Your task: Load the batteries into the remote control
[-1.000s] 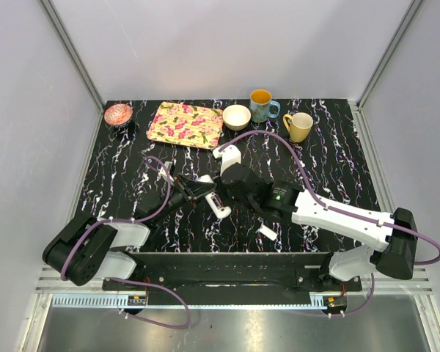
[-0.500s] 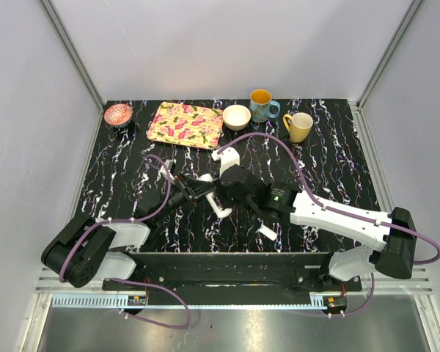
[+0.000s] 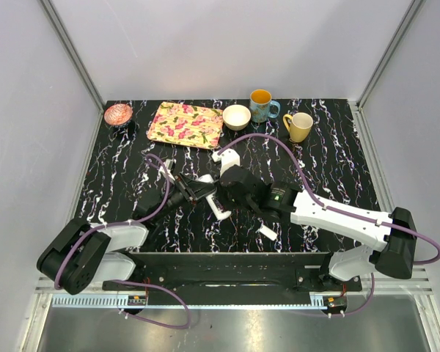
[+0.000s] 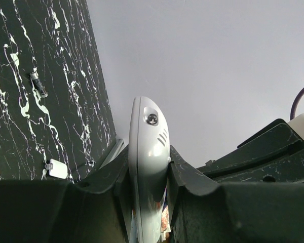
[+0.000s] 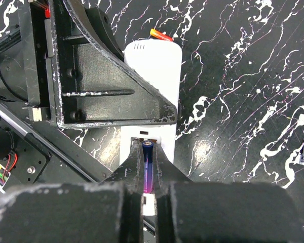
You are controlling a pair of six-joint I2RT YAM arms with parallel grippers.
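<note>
Remote control [image 3: 221, 210] held mid-desk between both arms.
Top: desk [image 3: 337, 161] whole; grips too small to read. Left wrist: left jaws clamped on the remote control's sides (its lower end cut off); loose battery [image 4: 39, 84] and cover piece [image 4: 57, 168] lie beyond. Right wrist alone shows right jaws clamped on a blue-purple battery [image 5: 148, 164], tip at the open compartment; its inside hidden.

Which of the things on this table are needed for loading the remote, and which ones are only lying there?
For the job: remote control, held battery, loose battery, loose white cover.
Lying about: floral tray, pink bowl, white bowl, blue mug, yellow mug.
</note>
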